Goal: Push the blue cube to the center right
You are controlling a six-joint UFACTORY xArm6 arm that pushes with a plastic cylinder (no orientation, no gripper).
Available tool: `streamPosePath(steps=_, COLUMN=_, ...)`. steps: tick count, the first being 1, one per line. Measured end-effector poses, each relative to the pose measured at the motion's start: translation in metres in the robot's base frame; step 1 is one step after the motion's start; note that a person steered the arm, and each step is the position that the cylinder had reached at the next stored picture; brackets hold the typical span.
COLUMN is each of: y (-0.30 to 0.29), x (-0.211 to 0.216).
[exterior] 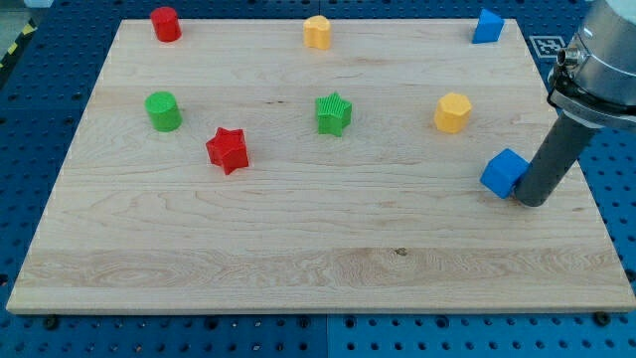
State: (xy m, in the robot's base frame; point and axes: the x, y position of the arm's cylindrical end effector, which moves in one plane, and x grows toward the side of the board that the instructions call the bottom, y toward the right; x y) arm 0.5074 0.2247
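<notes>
Tool: my tip (531, 202) is a bare rod end with nothing to open or close; it rests on the wooden board (298, 249) near the view's right edge.
Contact: the tip sits just at the right side of the blue cube (505, 172), touching it or very nearly so; the exact gap cannot be made out.
Target block: the blue cube lies at the right of the board, about mid-height, so it looks already close to the center right.
Other blue block: a second blue piece (487, 26) stands at the top right corner, well apart; its exact shape is hard to tell.
Neighbours: the yellow block (452, 112) is near, up and to the left of the cube; the green star (334, 113) and red star (227, 149) are farther left.
Risk, direction: the tip is on the cube's right, so any leftward move would likely shove the cube away from its goal.
Risk, spin: an off-center touch could turn the cube or let it slip past the rod.
Risk, edge: going round the cube leaves little room beside the board's right edge.
</notes>
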Motion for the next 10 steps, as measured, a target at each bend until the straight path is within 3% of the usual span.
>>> streamPosePath(steps=3, y=-0.039, x=0.0)
streamPosePath(steps=5, y=-0.031, x=-0.037)
streamPosePath(steps=10, y=-0.055, x=-0.082)
